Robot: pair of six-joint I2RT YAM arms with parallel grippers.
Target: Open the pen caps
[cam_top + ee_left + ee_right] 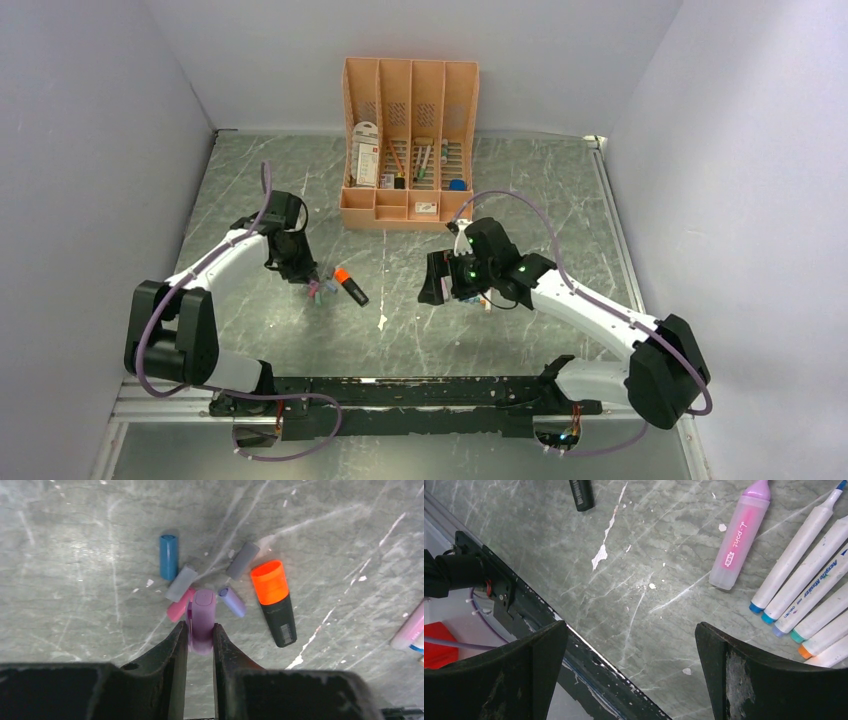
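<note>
Left claw point(200, 628) clamps a purple cap point(203, 615), with a blue cap point(169, 556) and orange highlighter point(274, 600) just ahead of its tips; right claw point(630, 627) gapes wide, markers point(804, 565) to its right.

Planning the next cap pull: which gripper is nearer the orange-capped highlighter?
Left. The left gripper, shut on a purple cap, sits just beside the orange-capped highlighter. The right gripper hangs open farther off on its other side.

The left arm point(225, 255) reaches forward with its wrist tipped down, and the left gripper point(201, 630) pinches a purple cap point(203, 612) between its fingers. The right arm point(590, 300) angles inward, the right gripper point(631, 635) spread wide.
</note>
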